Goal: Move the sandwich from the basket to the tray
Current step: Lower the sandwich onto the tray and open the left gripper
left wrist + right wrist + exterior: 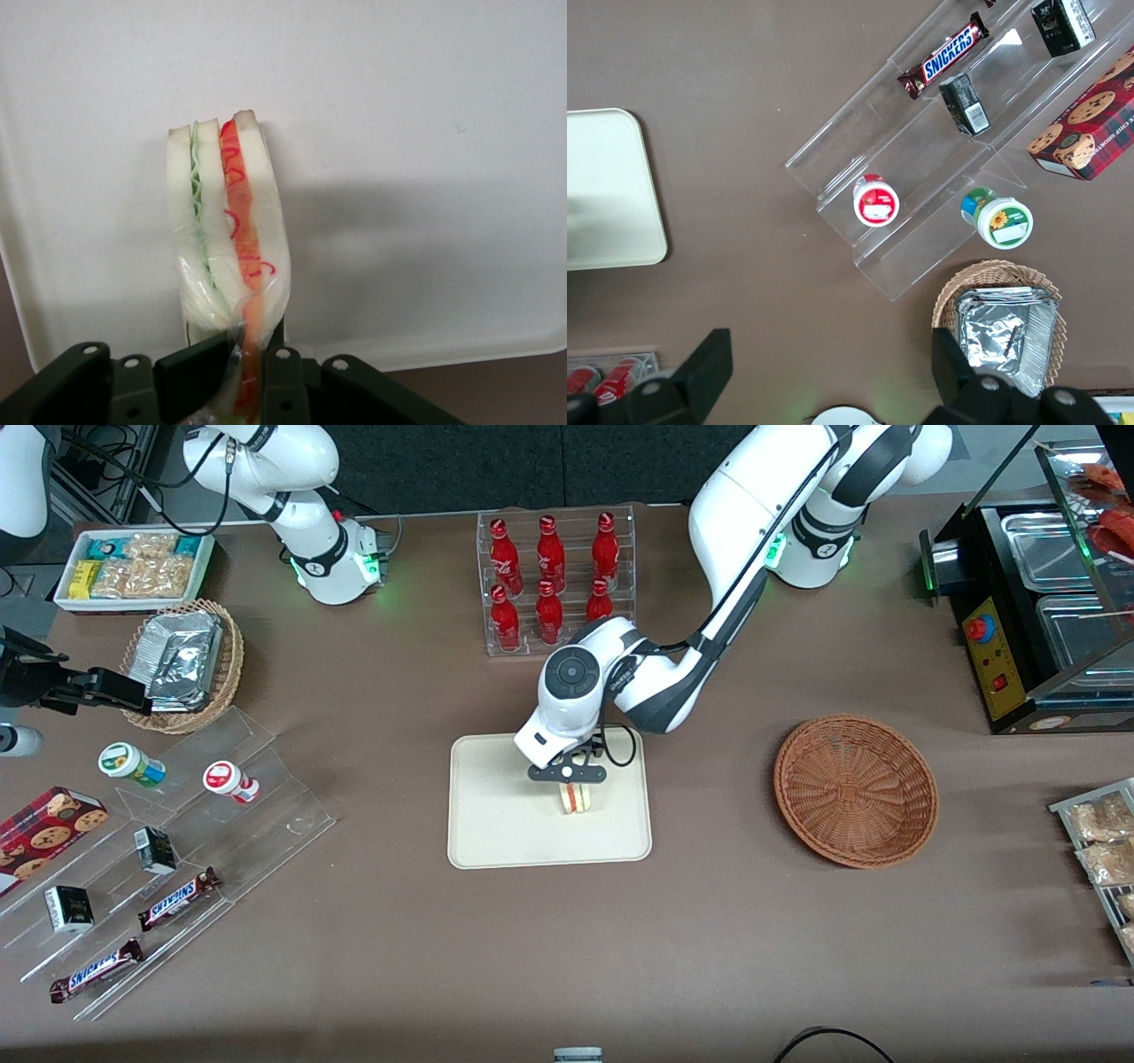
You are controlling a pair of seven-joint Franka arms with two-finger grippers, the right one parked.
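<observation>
The gripper (569, 773) — clenched on the sandwich (576, 797) — holds it upright, hanging straight down over the tray (496, 815) — basket (856, 789) well apart.

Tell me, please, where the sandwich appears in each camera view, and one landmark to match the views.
Front view: the sandwich hangs just over the tray, under the left gripper.
Left wrist view: the sandwich is upright over the tray, pinched by the gripper.
Right wrist view: not in it.
Shared landmark: the cream tray.

Red bottles (554, 584) in rack; Snickers bars (180, 897) on acrylic steps.
</observation>
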